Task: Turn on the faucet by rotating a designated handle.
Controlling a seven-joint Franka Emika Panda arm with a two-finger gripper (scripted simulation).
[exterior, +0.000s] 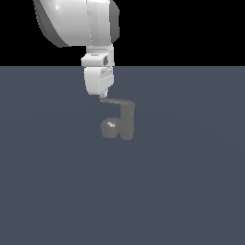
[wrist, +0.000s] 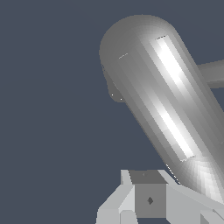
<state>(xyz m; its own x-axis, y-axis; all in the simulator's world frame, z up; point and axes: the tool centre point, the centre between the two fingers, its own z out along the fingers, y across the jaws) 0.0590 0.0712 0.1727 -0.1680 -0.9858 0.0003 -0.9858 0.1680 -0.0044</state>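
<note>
The faucet [exterior: 127,122] is a short grey upright cylinder with a shiny rounded bulb [exterior: 110,128] at its base, standing on the flat grey-blue floor. Its handle [exterior: 117,101], a thin grey lever, sticks out from the cylinder's top toward the exterior view's left. My gripper [exterior: 102,95] hangs straight down over the lever's pointed tip, fingers together and touching it or nearly so. In the wrist view a large shiny grey bar of the faucet [wrist: 162,100] runs diagonally just beyond my gripper [wrist: 151,197]. Nothing is held between the fingers.
The white arm [exterior: 76,21] comes down from the upper part of the exterior view. The grey-blue floor [exterior: 191,182] stretches around the faucet on all sides, and above its far edge the background is black.
</note>
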